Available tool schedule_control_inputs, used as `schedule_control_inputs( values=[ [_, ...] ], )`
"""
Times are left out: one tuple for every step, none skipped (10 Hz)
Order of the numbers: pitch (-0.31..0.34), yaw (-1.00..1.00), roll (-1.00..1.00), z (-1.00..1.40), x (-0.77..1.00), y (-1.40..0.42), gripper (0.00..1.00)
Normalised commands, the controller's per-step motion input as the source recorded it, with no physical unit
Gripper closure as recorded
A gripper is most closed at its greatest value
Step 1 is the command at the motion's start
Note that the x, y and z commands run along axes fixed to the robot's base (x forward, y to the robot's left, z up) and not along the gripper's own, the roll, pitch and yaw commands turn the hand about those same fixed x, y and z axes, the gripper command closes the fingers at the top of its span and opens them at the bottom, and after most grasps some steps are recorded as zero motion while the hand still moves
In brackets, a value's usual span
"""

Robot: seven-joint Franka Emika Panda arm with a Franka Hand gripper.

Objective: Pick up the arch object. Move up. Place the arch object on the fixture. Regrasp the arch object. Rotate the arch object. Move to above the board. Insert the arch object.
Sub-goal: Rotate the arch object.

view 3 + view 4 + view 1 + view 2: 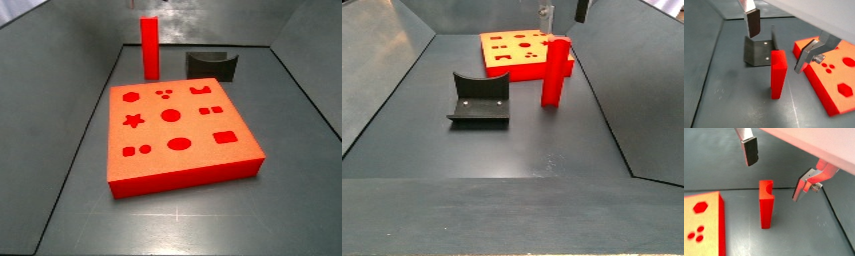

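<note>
The arch object [778, 75] is a slender bright red bar standing upright on the dark floor, with a curved notch in its upper end [765, 203]. It stands apart from the fixture [757, 52], a dark bracket beside it, and near a corner of the board [834, 75]. My gripper [777, 50] hangs open above the bar's top, fingers spread to either side and touching nothing [773, 180]. In a side view the bar [553, 70] rises in front of the board [516, 50], with my gripper [563, 14] just above it.
The orange-red board [174, 125] with its shaped holes fills the middle of the floor. The fixture [211, 64] sits behind it near the back wall, to the right of the bar [151, 48]. Sloped grey walls enclose the workspace.
</note>
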Motion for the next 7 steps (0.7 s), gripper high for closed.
schedule_control_inputs(
  values=[
    [0.005,1.0,0.0,-0.03,0.04,0.01,0.0],
    [0.006,1.0,0.0,-0.03,0.04,0.01,0.0],
    [0.006,1.0,0.0,-0.03,0.04,0.01,0.0],
    [0.006,1.0,0.0,-0.03,0.04,0.01,0.0],
    [0.006,1.0,0.0,-0.03,0.04,0.01,0.0],
    [0.006,1.0,0.0,-0.03,0.04,0.01,0.0],
    [0.007,1.0,0.0,-0.03,0.04,0.01,0.0]
  ],
)
